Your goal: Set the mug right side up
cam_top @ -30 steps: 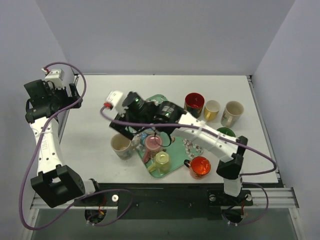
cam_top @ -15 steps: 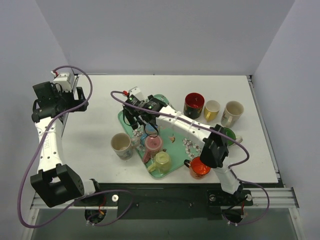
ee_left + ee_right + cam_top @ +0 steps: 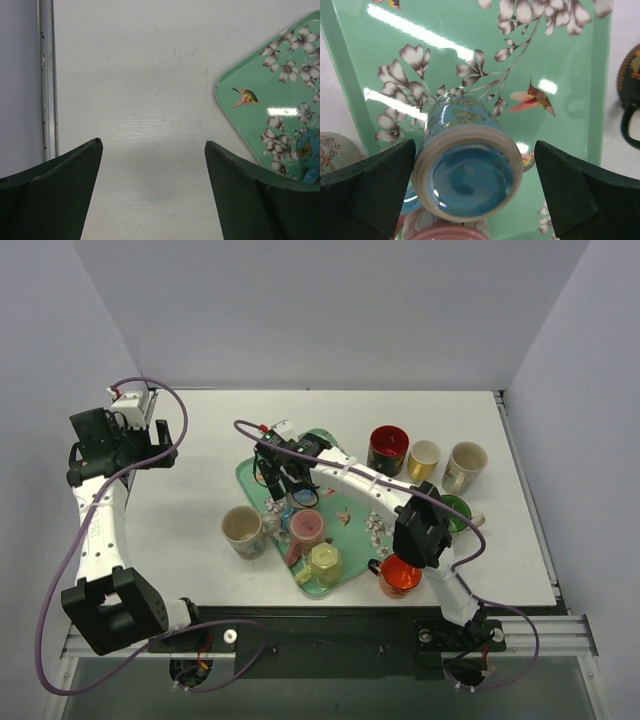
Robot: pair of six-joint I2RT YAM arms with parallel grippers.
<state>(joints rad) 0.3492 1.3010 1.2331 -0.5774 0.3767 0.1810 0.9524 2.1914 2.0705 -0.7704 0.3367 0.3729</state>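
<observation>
The mug (image 3: pixel 467 180) is blue with butterfly prints and stands upside down on the green floral tray (image 3: pixel 570 100), its glazed base facing up. My right gripper (image 3: pixel 475 150) hangs open right over it, one finger on each side of the base. The left finger is very close to the wall and the right one stands clearly apart. From above, the mug (image 3: pixel 300 501) shows just under the right gripper (image 3: pixel 290 485) near the tray's (image 3: pixel 250 476) middle. My left gripper (image 3: pixel 153 142) is open over bare table, left of the tray (image 3: pixel 260 120); it sits far left (image 3: pixel 158 445).
A pink mug (image 3: pixel 306 528) touches the blue one in front, and a yellow-green mug (image 3: pixel 324 562) stands nearer still. A cream mug (image 3: pixel 242 530) stands left of the tray. Red (image 3: pixel 388 445), yellow (image 3: pixel 423 458), beige (image 3: pixel 464 466), green (image 3: pixel 452 508) and orange (image 3: pixel 400 575) mugs stand to the right.
My right gripper has come down and a little to the right, from high over the tray's left side to around the blue mug. The left gripper has drifted slightly right.
</observation>
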